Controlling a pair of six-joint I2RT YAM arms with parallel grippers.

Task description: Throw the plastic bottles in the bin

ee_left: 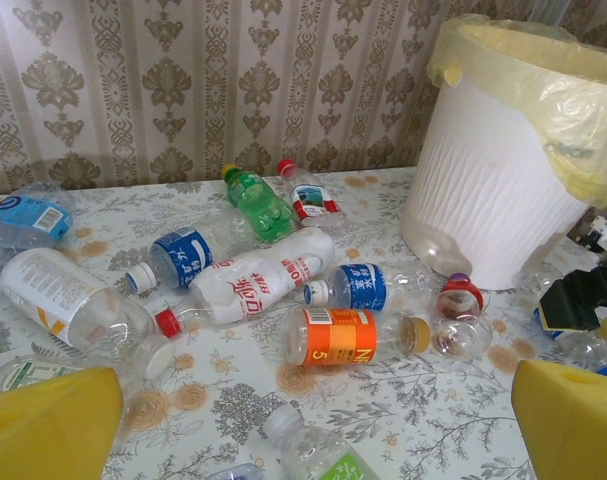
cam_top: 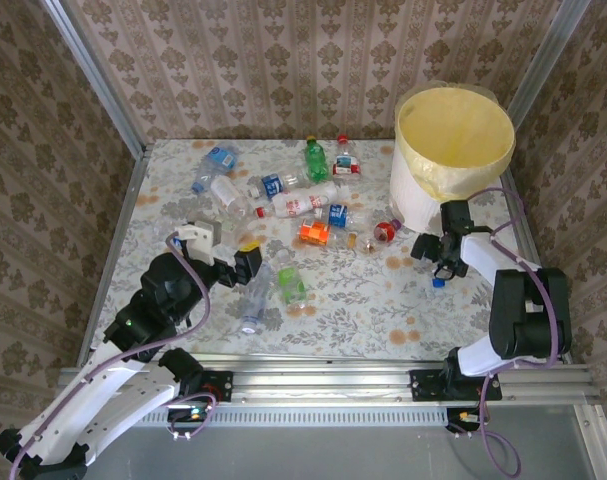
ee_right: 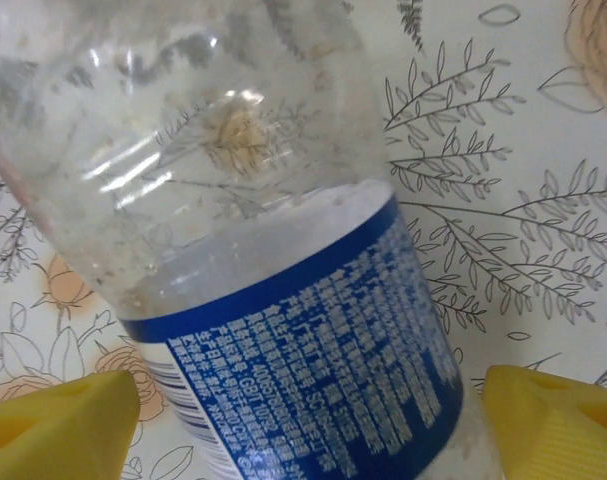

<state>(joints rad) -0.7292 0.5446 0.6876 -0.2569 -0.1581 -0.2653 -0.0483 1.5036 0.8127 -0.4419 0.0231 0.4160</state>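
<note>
The bottles lie loose on the flowered table, most of them bunched in the middle of it, ahead of my two arms. Furthest back, a green bottle and a red-capped bottle lie side by side. Nearer me are a white bottle with red lettering and a blue-labelled bottle just beside it. In front of those an orange-labelled bottle lies on its side. A few more sit off to the left.

The bin stands upright at the back right of the table, with its yellow liner folded over the rim. The nearest loose bottles are just beside its foot.

My right pincer is down near the bin's base, straddling a clear bottle with a blue label that lies on the cloth. From the wrist I see one yellow pad on each side of it. A sliver of tablecloth shows between each pad and the plastic, so the jaws stand wide and do not grip.

My left pincer hangs over the near left part of the table, spread as wide as it goes and holding nothing. A bottle with a green label lies low between its pads, and the main cluster is beyond it. Patterned wallpaper closes the table in at the back and sides.
</note>
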